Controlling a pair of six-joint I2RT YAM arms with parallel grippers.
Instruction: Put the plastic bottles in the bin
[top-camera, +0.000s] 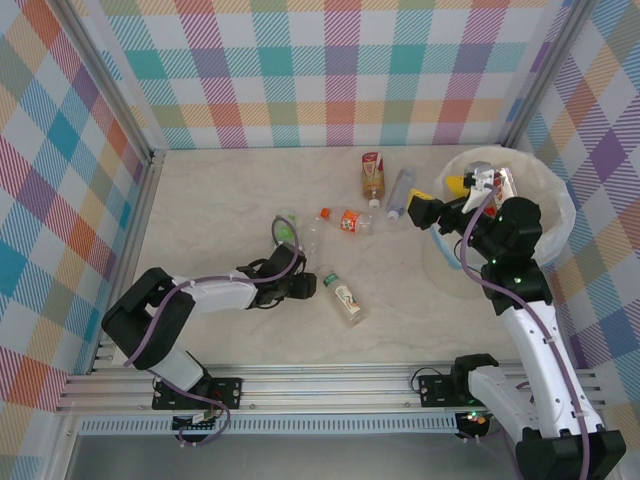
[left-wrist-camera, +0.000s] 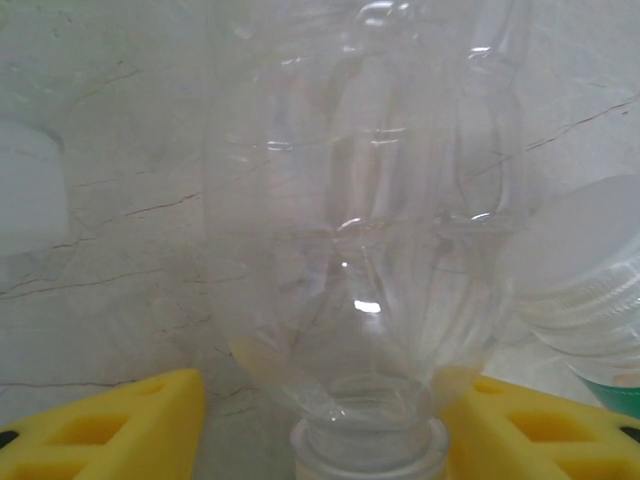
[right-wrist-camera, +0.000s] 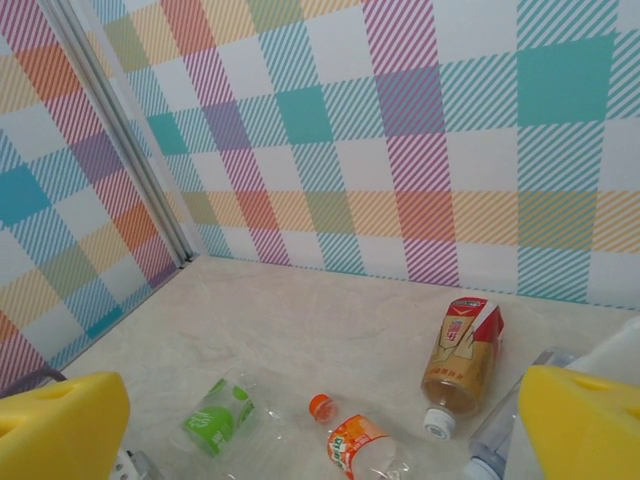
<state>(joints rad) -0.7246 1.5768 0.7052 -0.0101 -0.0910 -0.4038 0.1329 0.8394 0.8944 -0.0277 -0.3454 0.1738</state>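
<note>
Left fingers (left-wrist-camera: 120, 428) are set partly closed either side of the neck end of a clear plastic bottle (left-wrist-camera: 360, 220). The bottle is laid on the pale marbled bench (left-wrist-camera: 110, 250), body pointing away from them. Its shoulder looks to be met by one finger and a thin gap is left at the other, so a firm grip cannot be told. A white-capped clear bottle (top-camera: 346, 298) is seen just beside these fingers, on their right.

Right fingers (right-wrist-camera: 60, 430) are spread wide with nothing held. They are hung at the left rim of the round bin lined with a white bag (top-camera: 548, 180). A red-and-white labelled bottle (top-camera: 499, 184) is seen inside the bin, just right of them.

Ahead of the right fingers, three bottles are laid flat on the bench: a tan-labelled bottle with white cap (right-wrist-camera: 462, 355), an orange-capped, orange-labelled bottle (right-wrist-camera: 352, 445) and a green-labelled clear bottle (right-wrist-camera: 218, 418). A clear blue-tinted bottle (top-camera: 400, 192) is laid just beside the tan one, nearest the right fingers.
</note>
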